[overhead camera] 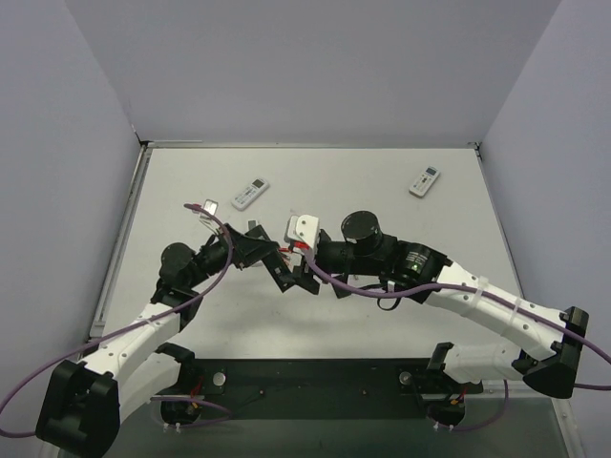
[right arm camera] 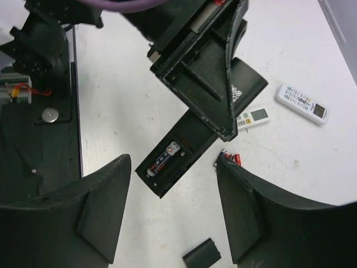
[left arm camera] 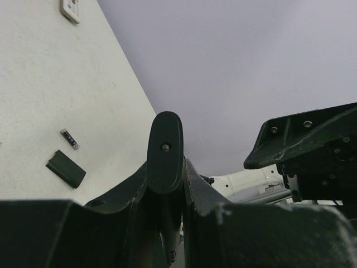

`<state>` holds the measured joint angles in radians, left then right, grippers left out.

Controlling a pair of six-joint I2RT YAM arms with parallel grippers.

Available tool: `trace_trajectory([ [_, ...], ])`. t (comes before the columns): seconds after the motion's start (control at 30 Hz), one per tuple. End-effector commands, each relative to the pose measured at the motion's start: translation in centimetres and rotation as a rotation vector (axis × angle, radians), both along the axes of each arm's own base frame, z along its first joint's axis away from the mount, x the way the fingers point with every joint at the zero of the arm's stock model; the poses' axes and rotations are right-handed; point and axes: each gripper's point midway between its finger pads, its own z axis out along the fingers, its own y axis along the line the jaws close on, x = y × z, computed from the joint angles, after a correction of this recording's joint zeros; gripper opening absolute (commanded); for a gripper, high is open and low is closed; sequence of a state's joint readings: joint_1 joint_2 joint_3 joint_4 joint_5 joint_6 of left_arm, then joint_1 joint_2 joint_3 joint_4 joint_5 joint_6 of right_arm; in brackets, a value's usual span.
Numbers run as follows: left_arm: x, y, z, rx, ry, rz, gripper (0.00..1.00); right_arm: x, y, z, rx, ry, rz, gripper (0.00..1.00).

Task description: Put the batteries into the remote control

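Note:
My left gripper [overhead camera: 274, 264] is shut on a black remote control [right arm camera: 184, 148] and holds it tilted above the table. Its back compartment is open, with one dark battery [right arm camera: 163, 159] seated in it. In the left wrist view the remote's end [left arm camera: 165, 137] stands up between the shut jaws of the left gripper [left arm camera: 167, 187]. My right gripper [right arm camera: 173, 215] is open and empty and hovers just over the compartment end; it meets the left one in the top view [overhead camera: 304, 256]. Red-and-black batteries [right arm camera: 232, 158] lie on the table beside the right finger. Another cell [left arm camera: 70, 138] lies apart.
The black battery cover [right arm camera: 202, 254] lies loose on the table and also shows in the left wrist view [left arm camera: 66, 168]. Three white remotes [right arm camera: 301, 103] [right arm camera: 252, 117] [overhead camera: 250, 194] lie further back. Walls close the table on three sides.

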<state>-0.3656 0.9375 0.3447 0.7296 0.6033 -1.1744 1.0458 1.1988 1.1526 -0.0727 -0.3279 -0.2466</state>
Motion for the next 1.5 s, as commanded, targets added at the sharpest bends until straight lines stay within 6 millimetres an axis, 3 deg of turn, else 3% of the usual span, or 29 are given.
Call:
trace_trajectory([
  [0.0,-1.0,-0.8,4.2,-0.027,-0.124,-0.089,0.0,-1.9,-0.6,-1.0,-0.062,-0.143,0.257,0.56],
  [0.13,-1.3,-1.0,4.7,-0.022,-0.129,-0.117,0.0,-1.8,-0.4,-1.8,-0.088,-0.198,0.325,0.51],
  [0.6,-1.5,-1.3,4.7,0.011,-0.119,-0.148,0.0,-1.2,1.3,-1.7,-0.093,-0.249,0.419,0.33],
  [1.13,-1.3,-1.2,3.8,0.015,-0.079,-0.133,0.0,-1.0,1.1,-2.2,-0.092,-0.21,0.406,0.32],
  [1.47,-1.5,-1.3,4.1,0.012,-0.089,-0.141,0.0,-1.0,1.9,-2.6,-0.093,-0.187,0.426,0.26],
])
